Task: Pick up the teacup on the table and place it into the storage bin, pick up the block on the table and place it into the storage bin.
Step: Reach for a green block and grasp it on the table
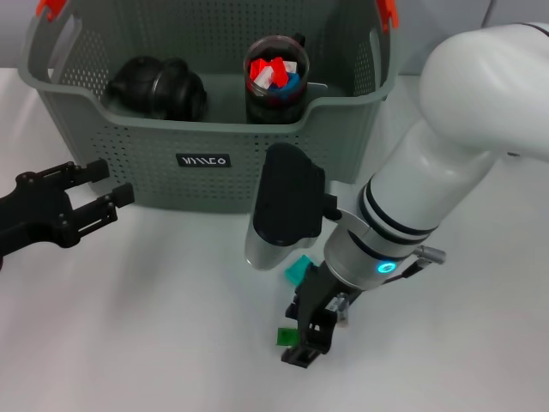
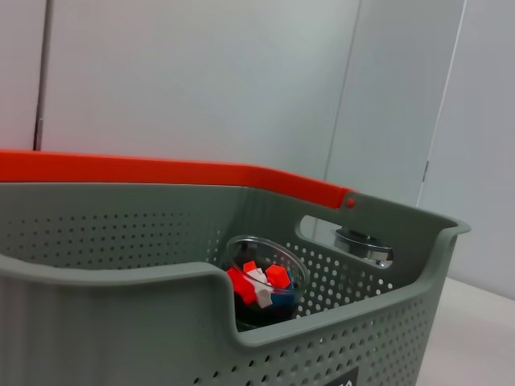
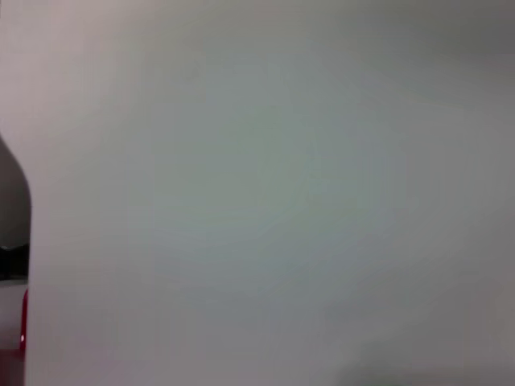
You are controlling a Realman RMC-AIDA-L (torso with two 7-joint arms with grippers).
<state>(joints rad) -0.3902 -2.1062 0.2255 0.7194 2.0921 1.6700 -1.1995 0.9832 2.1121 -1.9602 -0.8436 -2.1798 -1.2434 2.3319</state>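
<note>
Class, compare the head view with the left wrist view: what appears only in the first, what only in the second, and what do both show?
Only the head view shows the left gripper open beside the bin, the right gripper low over the table at small green blocks, and a black object in the bin. Only the left wrist view shows much of the wall panels behind. Both show the storage bin and the clear cup of coloured pieces.

Head camera looks down; left wrist faces storage bin (image 2: 121, 322) closely; right wrist seemingly sees blank surface.
</note>
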